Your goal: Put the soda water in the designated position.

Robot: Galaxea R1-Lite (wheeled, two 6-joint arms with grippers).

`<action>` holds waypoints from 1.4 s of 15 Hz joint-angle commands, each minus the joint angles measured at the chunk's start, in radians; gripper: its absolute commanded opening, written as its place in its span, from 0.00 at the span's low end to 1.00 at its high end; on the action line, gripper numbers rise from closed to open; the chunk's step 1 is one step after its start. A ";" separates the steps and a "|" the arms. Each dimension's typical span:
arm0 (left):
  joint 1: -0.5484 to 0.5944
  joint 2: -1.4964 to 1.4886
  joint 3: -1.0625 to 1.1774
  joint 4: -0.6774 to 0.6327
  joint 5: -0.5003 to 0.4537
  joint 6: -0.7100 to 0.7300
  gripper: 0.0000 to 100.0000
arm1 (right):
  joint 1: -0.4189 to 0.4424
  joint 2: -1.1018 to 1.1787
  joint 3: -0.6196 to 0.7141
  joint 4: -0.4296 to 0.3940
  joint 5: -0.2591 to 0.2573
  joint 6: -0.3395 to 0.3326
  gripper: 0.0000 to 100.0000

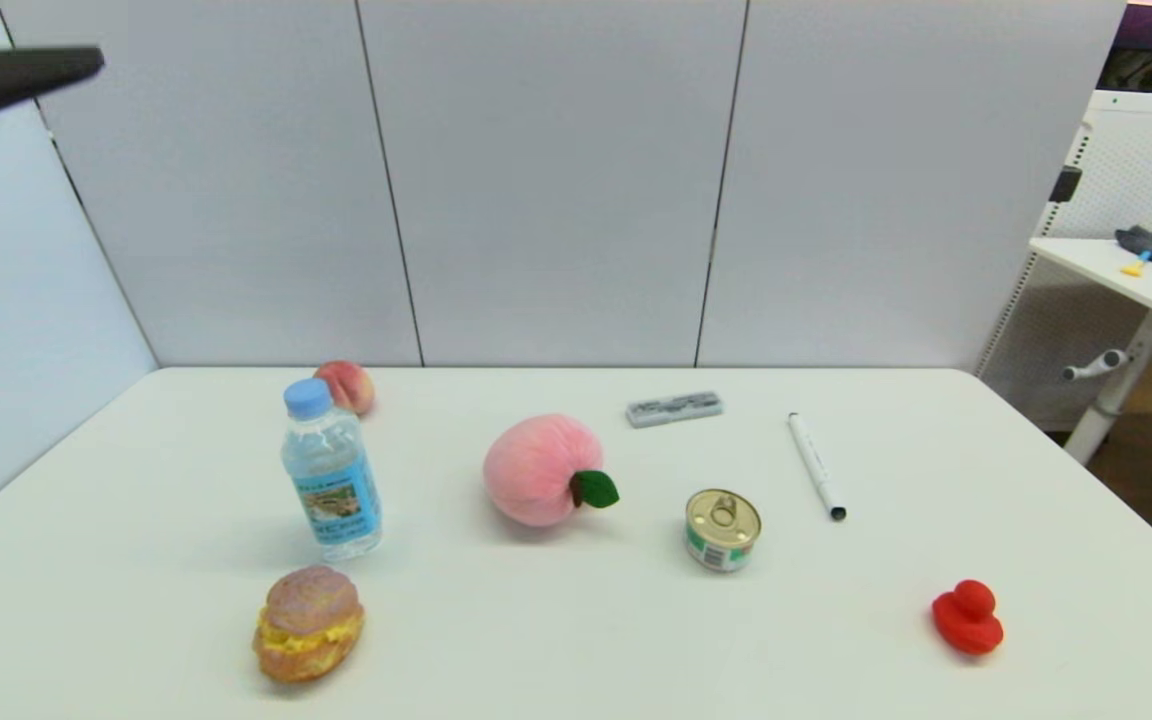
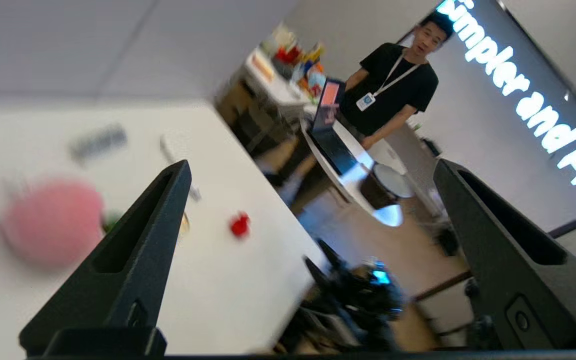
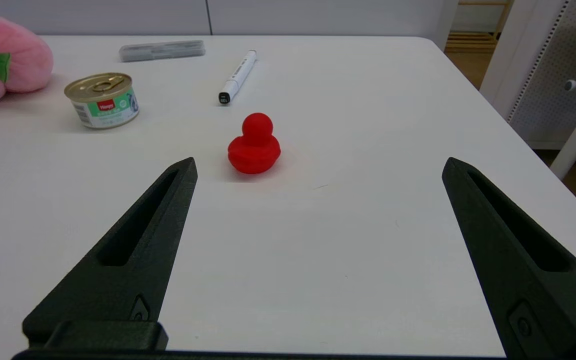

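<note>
The soda water [image 1: 331, 470], a small clear bottle with a light-blue cap and a blue label, stands upright on the left half of the white table [image 1: 556, 640]. No gripper touches it. My left gripper [image 2: 313, 165] is raised high at the left, well above and away from the bottle; its fingers stand wide open with nothing between them, and one black finger [image 1: 21, 78] shows at the head view's upper left. My right gripper [image 3: 319, 161] hovers open and empty low over the table's right front, out of the head view. The bottle shows in neither wrist view.
Close in front of the bottle lies a cream puff [image 1: 308, 623]; behind it a small peach [image 1: 346, 386]. Rightwards come a pink plush peach [image 1: 544, 470], a gold-topped tin can [image 1: 722, 529], a grey case [image 1: 674, 408], a white marker [image 1: 816, 466] and a red duck [image 3: 254, 145]. A person [image 2: 393, 90] stands beyond the table.
</note>
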 commanded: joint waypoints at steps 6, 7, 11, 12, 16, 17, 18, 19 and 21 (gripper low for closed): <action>-0.175 0.000 0.032 0.962 0.844 0.006 1.00 | 0.000 0.001 0.000 0.000 0.000 -0.001 1.00; -0.185 0.013 0.048 0.968 1.134 0.027 1.00 | 0.000 0.001 0.000 0.000 0.000 -0.001 1.00; -0.124 0.081 -0.043 0.828 1.866 0.260 1.00 | 0.000 0.001 0.000 0.000 0.000 -0.001 1.00; -0.121 0.092 -0.095 0.745 1.864 0.432 1.00 | 0.000 0.001 0.000 0.000 0.000 -0.001 1.00; -0.035 0.130 -0.132 0.138 1.574 1.149 1.00 | 0.000 0.001 0.000 0.000 0.000 -0.001 1.00; -0.021 0.136 -0.121 0.071 1.429 1.207 1.00 | 0.000 0.001 0.000 0.000 0.000 -0.001 1.00; -0.024 0.124 -0.058 0.043 1.261 1.205 1.00 | 0.000 0.001 0.000 0.000 0.000 -0.001 1.00; -0.027 0.072 0.045 -0.005 1.131 1.201 1.00 | 0.000 0.001 0.000 0.000 0.000 -0.001 1.00; -0.027 -0.066 0.285 -0.176 1.034 1.205 1.00 | 0.000 0.001 0.000 0.000 0.000 -0.001 1.00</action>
